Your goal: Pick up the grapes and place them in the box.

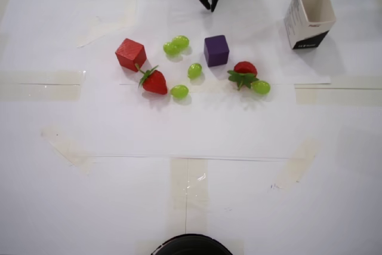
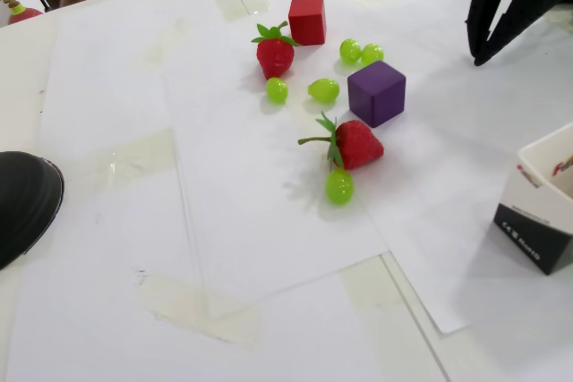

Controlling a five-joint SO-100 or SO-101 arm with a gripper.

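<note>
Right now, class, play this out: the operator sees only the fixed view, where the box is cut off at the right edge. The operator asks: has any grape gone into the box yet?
Observer: The overhead view shows the box whole, and no grape in its square mouth.
Operator: Where is the end effector relative to the purple cube?
Observer: From overhead, the closed end effector points almost straight at the purple cube, with bare paper between them.
Operator: Do the two grapes near that cube touch?
Observer: From overhead, the two grapes look pressed together.
</note>
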